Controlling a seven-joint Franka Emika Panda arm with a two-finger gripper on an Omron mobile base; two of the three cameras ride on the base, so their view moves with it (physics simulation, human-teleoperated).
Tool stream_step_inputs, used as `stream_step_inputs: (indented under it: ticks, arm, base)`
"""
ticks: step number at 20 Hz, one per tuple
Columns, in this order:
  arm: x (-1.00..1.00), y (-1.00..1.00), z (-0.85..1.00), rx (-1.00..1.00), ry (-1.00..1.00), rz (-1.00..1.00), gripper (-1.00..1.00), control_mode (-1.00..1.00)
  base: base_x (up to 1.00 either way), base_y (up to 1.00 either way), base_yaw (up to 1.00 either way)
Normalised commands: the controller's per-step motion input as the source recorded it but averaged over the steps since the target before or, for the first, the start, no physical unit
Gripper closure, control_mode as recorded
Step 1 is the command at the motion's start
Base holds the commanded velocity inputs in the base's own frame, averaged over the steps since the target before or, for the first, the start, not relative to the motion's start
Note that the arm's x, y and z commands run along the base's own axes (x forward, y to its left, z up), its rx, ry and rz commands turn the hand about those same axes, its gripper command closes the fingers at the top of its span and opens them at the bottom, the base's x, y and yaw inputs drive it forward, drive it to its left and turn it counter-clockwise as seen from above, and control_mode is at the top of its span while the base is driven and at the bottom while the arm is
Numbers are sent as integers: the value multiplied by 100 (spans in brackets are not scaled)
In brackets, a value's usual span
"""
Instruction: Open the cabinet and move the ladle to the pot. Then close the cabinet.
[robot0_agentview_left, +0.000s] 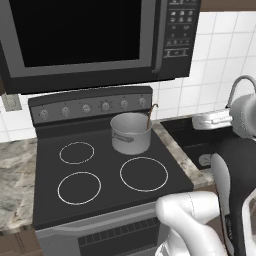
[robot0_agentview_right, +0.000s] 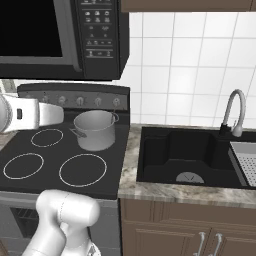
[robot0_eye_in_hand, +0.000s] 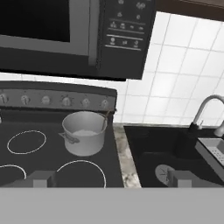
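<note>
The grey metal pot (robot0_agentview_left: 131, 134) (robot0_agentview_right: 95, 131) (robot0_eye_in_hand: 84, 133) stands on the back right burner of the stove. The ladle (robot0_agentview_left: 150, 117) (robot0_eye_in_hand: 105, 121) rests inside it, its thin dark handle leaning up over the right rim. My gripper (robot0_eye_in_hand: 113, 179) is open, well back from the pot and above the stove's front, with nothing between its fingertips (robot0_eye_in_hand: 41, 178). Of the dark brown cabinet (robot0_agentview_right: 185, 5) (robot0_eye_in_hand: 192, 8) I see just the bottom edge above the tiled wall. Its doors and handles are out of frame, so I cannot tell how they stand.
A black microwave (robot0_agentview_left: 90, 35) hangs low over the stove (robot0_agentview_left: 100, 175), whose knob panel runs along the back. To the right, a black sink (robot0_agentview_right: 185, 155) is set in the granite counter, with a curved faucet (robot0_agentview_right: 235, 112) and a grey rack (robot0_agentview_right: 246, 160). Lower cabinets (robot0_agentview_right: 200, 235) sit beneath.
</note>
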Motion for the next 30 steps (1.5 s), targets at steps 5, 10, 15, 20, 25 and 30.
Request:
stream_step_inputs:
  ticks: [5,10,15,20,25,30]
  arm:
    - [-52,0,-20,-20,0,13,-100,-100]
    - [-57,0,-15,-11,0,5,-100,100]
    - [0,0,0,0,0,0,-100,100]
    - [0,0,0,0,0,0,-100,100]
    - [0,0,0,0,0,0,-100,100]
    - [0,0,0,0,0,0,-100,100]
  base:
    - [0,0,0]
    - [-15,0,1]
    - [-96,3,0]
    - [-100,46,0]
    - [-66,94,0]
    - [0,100,0]
